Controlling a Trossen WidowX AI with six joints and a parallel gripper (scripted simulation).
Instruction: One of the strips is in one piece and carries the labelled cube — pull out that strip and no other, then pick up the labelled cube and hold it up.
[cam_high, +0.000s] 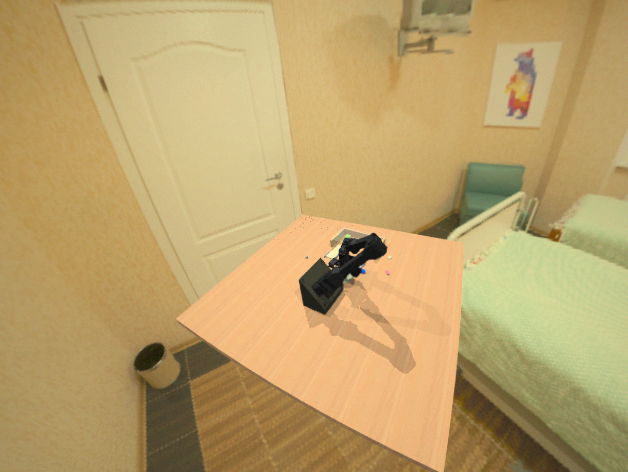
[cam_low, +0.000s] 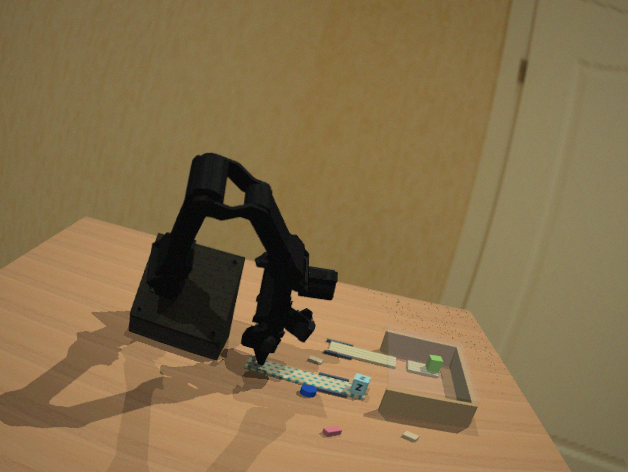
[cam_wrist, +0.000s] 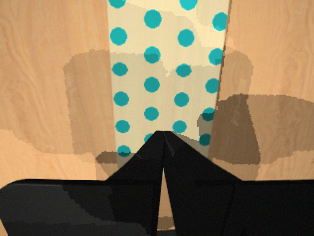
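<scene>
The dotted strip (cam_low: 291, 374) (cam_wrist: 167, 85) lies flat on the table, in one piece, outside the tray, its far part between two dark rails. The light blue cube (cam_low: 360, 385) marked Z stands on its far end. My gripper (cam_low: 261, 362) (cam_wrist: 162, 138) is shut, its tips down on the near end of the dotted strip, with nothing seen between them. The striped strip (cam_low: 362, 354) lies between its own rails and runs to the tray; a separate pale piece (cam_low: 415, 367) inside the tray carries a green cube (cam_low: 434, 363) (cam_high: 347, 236).
The walled tray (cam_low: 431, 406) stands beyond the strips. A blue disc (cam_low: 308, 390) (cam_high: 362, 271) lies close beside the dotted strip. A pink block (cam_low: 332, 431) (cam_high: 387, 273) and a cream block (cam_low: 410, 436) lie to the side; another cream block (cam_low: 315, 360) lies between the strips.
</scene>
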